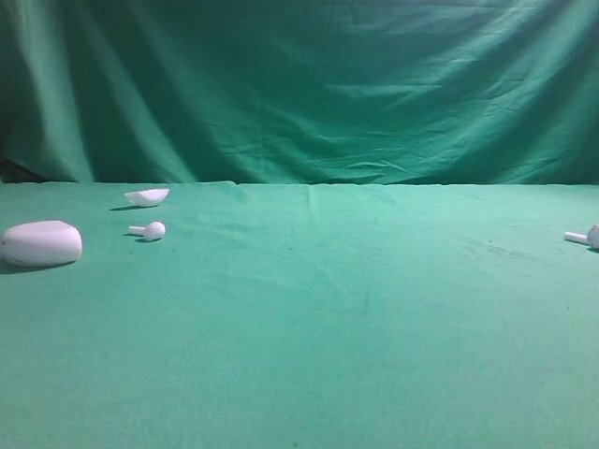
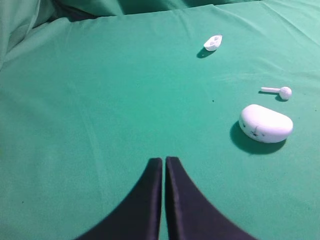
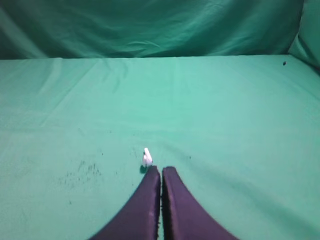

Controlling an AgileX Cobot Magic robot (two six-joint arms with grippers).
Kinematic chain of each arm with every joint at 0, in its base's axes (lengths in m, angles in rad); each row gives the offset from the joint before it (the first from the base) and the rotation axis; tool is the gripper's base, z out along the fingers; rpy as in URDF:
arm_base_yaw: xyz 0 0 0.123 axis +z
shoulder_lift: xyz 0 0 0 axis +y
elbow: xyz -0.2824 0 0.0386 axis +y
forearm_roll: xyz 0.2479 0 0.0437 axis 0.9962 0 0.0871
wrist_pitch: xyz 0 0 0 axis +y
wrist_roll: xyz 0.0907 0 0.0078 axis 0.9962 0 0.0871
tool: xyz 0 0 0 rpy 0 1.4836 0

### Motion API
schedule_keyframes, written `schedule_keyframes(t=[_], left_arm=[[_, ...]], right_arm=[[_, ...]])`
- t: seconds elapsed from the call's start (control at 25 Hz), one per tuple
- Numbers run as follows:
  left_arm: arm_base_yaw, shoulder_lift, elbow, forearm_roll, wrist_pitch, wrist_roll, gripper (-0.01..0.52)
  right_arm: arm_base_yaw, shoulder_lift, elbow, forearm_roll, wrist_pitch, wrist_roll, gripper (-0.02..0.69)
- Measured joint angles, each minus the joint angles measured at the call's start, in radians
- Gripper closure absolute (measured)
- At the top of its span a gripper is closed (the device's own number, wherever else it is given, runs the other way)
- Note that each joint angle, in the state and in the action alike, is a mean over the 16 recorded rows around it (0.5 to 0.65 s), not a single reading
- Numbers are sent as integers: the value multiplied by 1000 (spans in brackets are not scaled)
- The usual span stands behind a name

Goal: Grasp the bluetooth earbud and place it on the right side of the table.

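Observation:
One bluetooth earbud [image 1: 585,237] lies on the green table [image 1: 328,318] at the far right edge of the high view. In the right wrist view this earbud [image 3: 147,158] rests on the cloth just beyond the left fingertip of my right gripper [image 3: 161,170]. That gripper is shut with nothing between its fingers. A second, near-identical earbud [image 1: 150,230] lies at the left, stem pointing left. My left gripper [image 2: 163,160] is shut and empty, hanging well short of that earbud [image 2: 280,92]. Neither gripper shows in the high view.
A big white oval case [image 1: 40,243] sits at the far left, seen as the case [image 2: 266,123] close to the left earbud in the left wrist view. A shallow white shell [image 1: 147,196] lies behind them. A green draped backdrop [image 1: 299,84] closes the rear.

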Motion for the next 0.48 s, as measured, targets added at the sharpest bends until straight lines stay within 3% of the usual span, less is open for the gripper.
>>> schedule_keyframes(t=[0.48], left_arm=[[0, 0, 0, 0, 0, 0, 514]], right_arm=[[0, 0, 34, 1, 47, 10, 665]])
